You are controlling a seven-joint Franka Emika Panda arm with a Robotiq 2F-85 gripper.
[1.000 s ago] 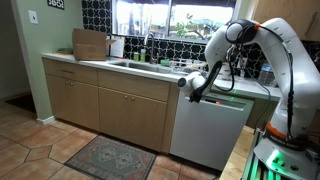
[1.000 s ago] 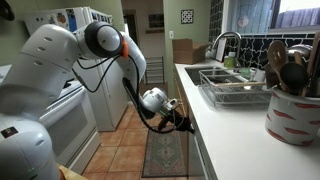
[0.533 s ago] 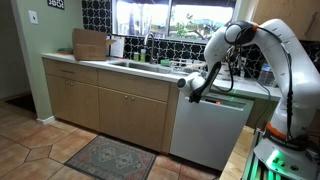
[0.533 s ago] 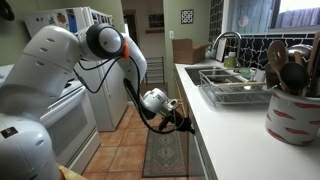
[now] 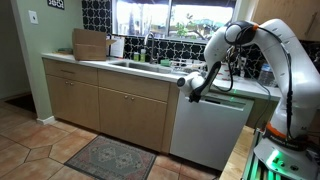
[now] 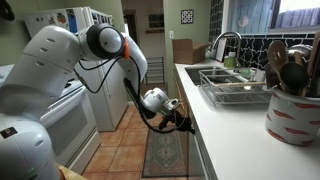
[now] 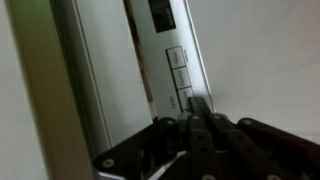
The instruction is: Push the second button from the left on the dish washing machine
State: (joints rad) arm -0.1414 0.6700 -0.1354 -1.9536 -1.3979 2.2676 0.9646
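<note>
The dish washing machine (image 5: 208, 130) is a white front under the counter, with a control strip along its top edge. My gripper (image 5: 196, 96) is shut, its fingertips pressed together against the left end of that strip. In the wrist view the shut fingers (image 7: 200, 112) touch the silver panel (image 7: 165, 50) at a square button (image 7: 186, 95), with more outlined buttons (image 7: 178, 65) and a dark display (image 7: 162, 14) further along. From the side (image 6: 190, 124) the gripper sits right at the counter's front edge. Which button it touches I cannot tell.
Tan cabinet doors (image 5: 100, 105) stand beside the dishwasher. A sink (image 6: 218, 73), a dish rack (image 6: 240, 93) and a utensil jar (image 6: 293, 110) are on the counter. A rug (image 5: 105, 158) lies on the tiled floor. A white stove (image 6: 65, 115) faces the counter.
</note>
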